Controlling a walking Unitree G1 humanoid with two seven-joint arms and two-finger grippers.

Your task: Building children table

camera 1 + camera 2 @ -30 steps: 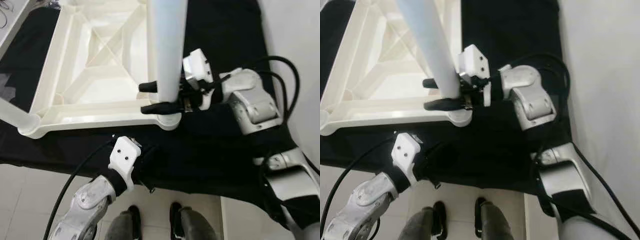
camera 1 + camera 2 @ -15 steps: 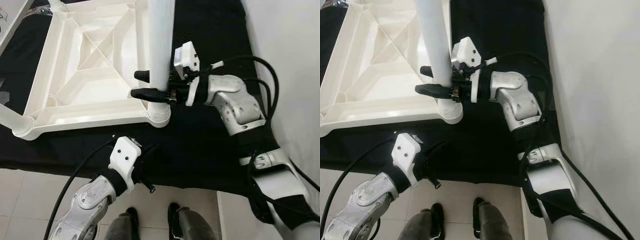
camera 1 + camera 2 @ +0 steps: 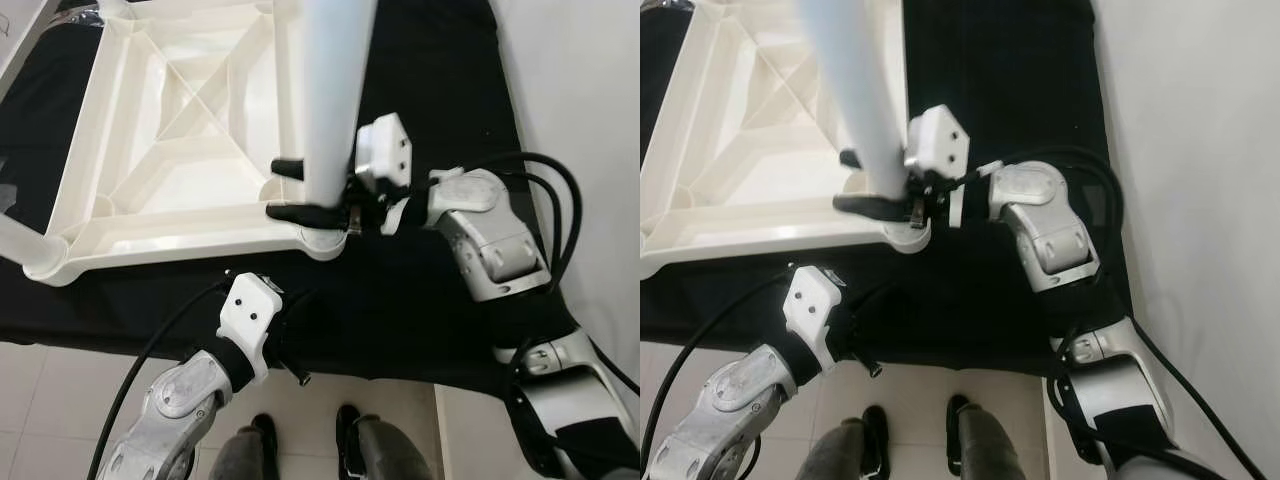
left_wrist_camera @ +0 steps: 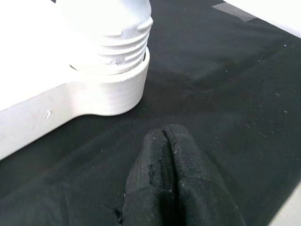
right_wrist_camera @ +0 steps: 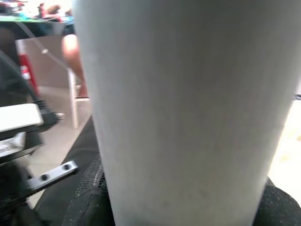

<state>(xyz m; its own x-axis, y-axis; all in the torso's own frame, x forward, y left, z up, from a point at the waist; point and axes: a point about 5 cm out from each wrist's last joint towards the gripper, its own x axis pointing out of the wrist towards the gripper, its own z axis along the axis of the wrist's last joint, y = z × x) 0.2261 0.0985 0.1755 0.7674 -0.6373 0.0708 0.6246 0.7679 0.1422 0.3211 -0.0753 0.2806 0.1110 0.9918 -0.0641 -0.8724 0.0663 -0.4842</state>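
Observation:
The white plastic table top [image 3: 150,230] lies upside down on a black cloth [image 3: 430,60]. A white leg [image 3: 330,100] stands upright in the socket at its near right corner [image 4: 113,89], where the leg's threaded end [image 4: 120,49] shows above the socket rim. My right gripper [image 3: 300,188] is shut on this leg just above the socket, with a finger on each side; in the right wrist view the leg [image 5: 188,108] sits between the pads [image 5: 89,197]. My left gripper [image 4: 163,134] is shut on nothing and rests low over the cloth, just in front of that corner.
A second white leg [image 3: 20,240] stands at the table top's near left corner. The cloth's front edge meets pale floor tiles [image 3: 60,400], where my feet [image 3: 265,430] stand. A pale wall [image 3: 590,100] runs along the right of the cloth.
The view has shifted a little. My right gripper stays clamped on the leg while its forearm has swung lower and nearer to me. The left arm has not moved.

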